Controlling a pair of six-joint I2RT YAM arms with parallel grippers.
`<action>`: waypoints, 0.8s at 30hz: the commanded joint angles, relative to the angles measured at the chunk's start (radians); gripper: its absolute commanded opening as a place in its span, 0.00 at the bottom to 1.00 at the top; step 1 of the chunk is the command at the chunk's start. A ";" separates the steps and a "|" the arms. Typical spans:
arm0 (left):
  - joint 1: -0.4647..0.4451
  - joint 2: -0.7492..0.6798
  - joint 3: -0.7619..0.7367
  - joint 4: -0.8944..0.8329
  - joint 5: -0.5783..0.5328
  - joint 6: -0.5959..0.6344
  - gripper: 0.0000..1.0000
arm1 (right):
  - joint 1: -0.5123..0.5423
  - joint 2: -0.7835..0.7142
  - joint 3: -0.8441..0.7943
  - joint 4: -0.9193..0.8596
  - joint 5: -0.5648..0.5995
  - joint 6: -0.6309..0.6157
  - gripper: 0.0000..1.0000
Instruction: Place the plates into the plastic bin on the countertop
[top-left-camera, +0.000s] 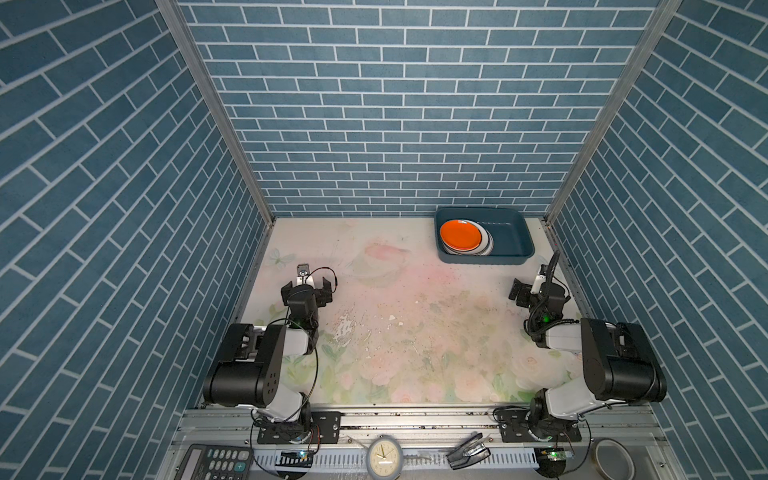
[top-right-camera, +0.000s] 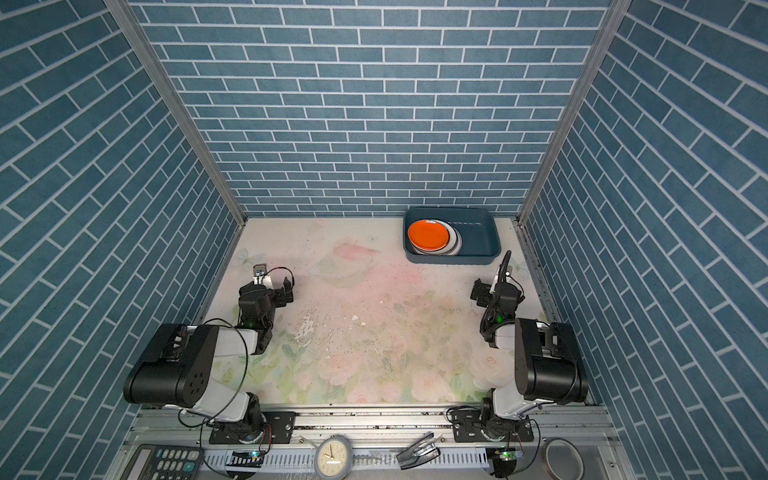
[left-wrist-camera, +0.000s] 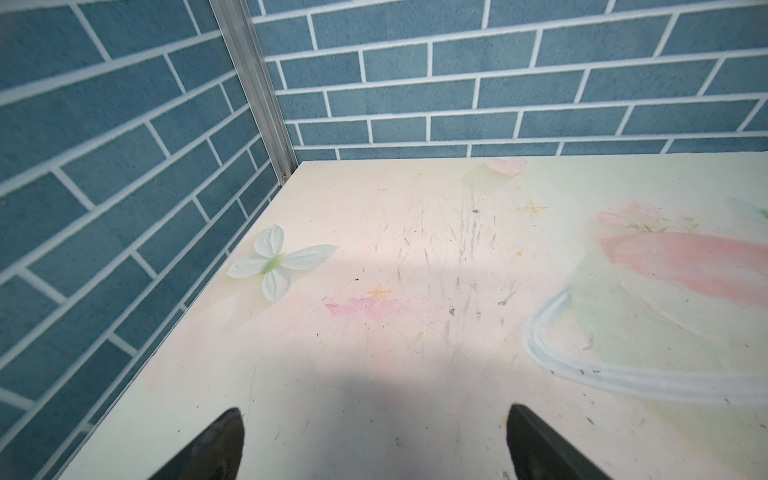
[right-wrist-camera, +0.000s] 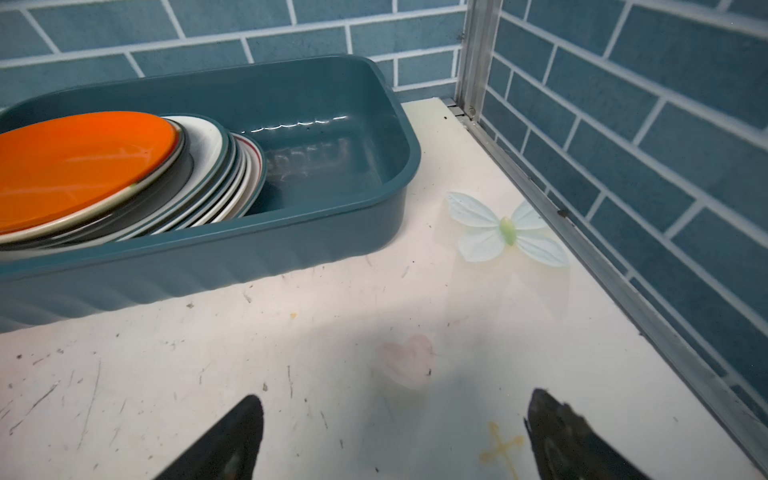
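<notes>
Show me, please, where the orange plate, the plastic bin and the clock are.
orange plate (top-left-camera: 460, 235): in a top view, middle of its face.
plastic bin (right-wrist-camera: 291, 257): right wrist view, outer side wall.
clock (top-left-camera: 384, 456): in a top view, centre of its dial.

A dark teal rectangular plastic bin (top-left-camera: 513, 237) sits far right on the pale rose-printed countertop (top-left-camera: 399, 316). Its left half holds tilted, stacked round plates (right-wrist-camera: 208, 166), with a plain orange plate (top-left-camera: 460, 235) topmost.
</notes>
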 joint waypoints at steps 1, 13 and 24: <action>0.005 0.003 0.009 -0.018 0.008 0.007 1.00 | -0.004 0.002 -0.007 0.031 -0.044 -0.042 0.99; 0.005 0.003 0.008 -0.019 0.007 0.008 1.00 | -0.004 0.003 -0.015 0.054 -0.027 -0.039 0.99; 0.005 0.004 0.010 -0.019 0.007 0.007 0.99 | -0.002 0.006 -0.010 0.048 -0.019 -0.042 0.99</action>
